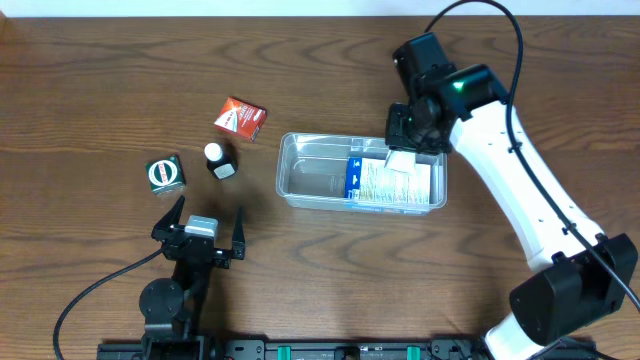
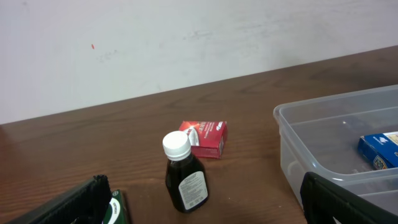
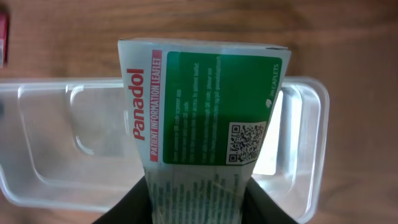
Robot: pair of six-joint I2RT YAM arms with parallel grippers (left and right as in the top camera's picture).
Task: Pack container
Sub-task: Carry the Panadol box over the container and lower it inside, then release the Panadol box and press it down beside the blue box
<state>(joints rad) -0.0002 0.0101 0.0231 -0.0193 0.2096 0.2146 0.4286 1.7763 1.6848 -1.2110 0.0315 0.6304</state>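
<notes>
Packing partly done: right hand [image 1: 405,150] grips a Panadol box [image 3: 205,106] over the container [image 1: 310,180], which already holds a blue box [image 1: 355,177] — red box [image 1: 240,118], bottle [image 1: 219,159] and green box [image 1: 165,174] remain outside; left hand [image 1: 207,216] open.

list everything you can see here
container: 1, clear, table centre-right
Panadol box: 1, green and white, held over container
blue box: 1, blue and white, inside container
red box: 1, red, left of container
bottle: 1, dark, white cap, below red box
green box: 1, green, left of bottle
table: 1, brown wood
left hand: 1, black, open, empty
right hand: 1, black, shut on Panadol box
</notes>
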